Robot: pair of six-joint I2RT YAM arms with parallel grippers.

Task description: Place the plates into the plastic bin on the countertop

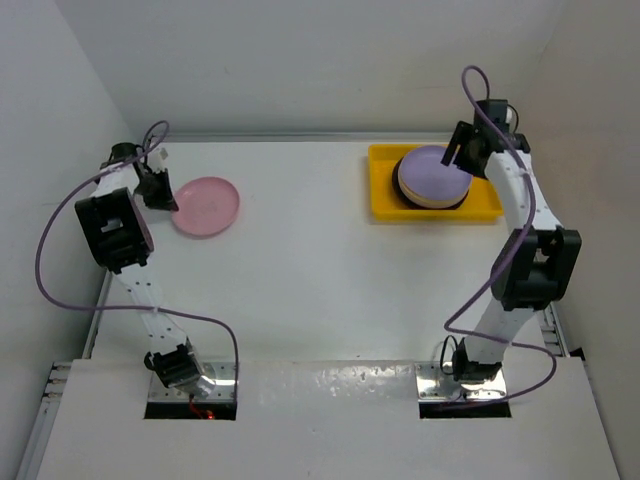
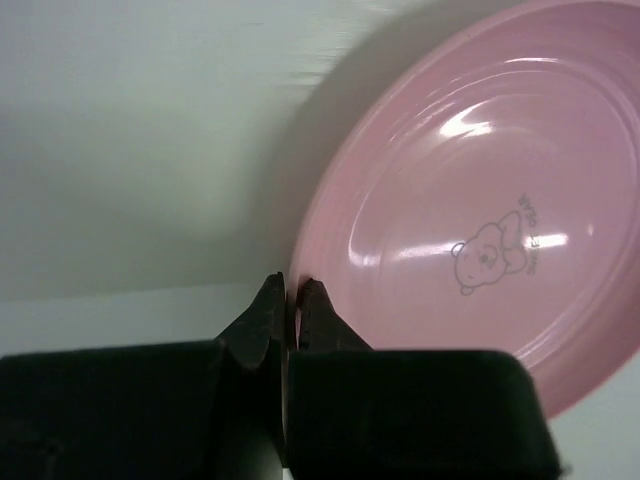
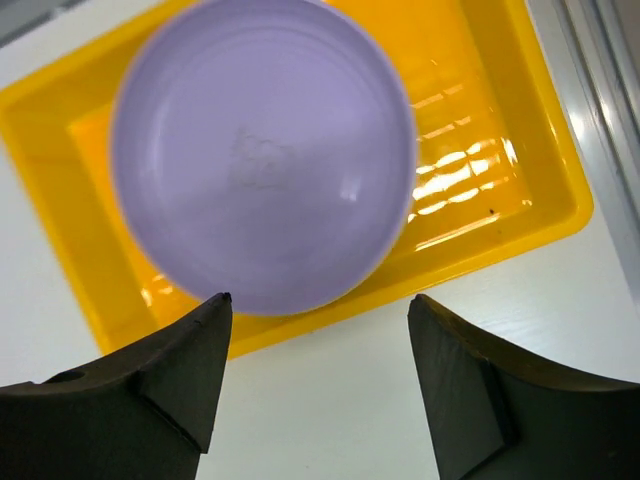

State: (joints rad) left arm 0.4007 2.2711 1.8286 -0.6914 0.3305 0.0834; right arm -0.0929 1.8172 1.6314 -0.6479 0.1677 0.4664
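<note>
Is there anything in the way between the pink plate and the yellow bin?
Nothing visible. Only bare countertop lies between the pink plate and the yellow bin. A purple plate already sits in it.

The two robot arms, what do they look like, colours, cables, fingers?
Both the left arm and right arm have white links with chunky black joint housings. A thin purple cable loops loosely along each. The left gripper and right gripper have matte black, wedge-shaped fingers tapering to the tips. No markings show.

arms (image 1: pixel 520 195): white links, black joints | cables (image 1: pixel 39 262): purple, looping | pincer fingers (image 3: pixel 170 375): black wedges
</note>
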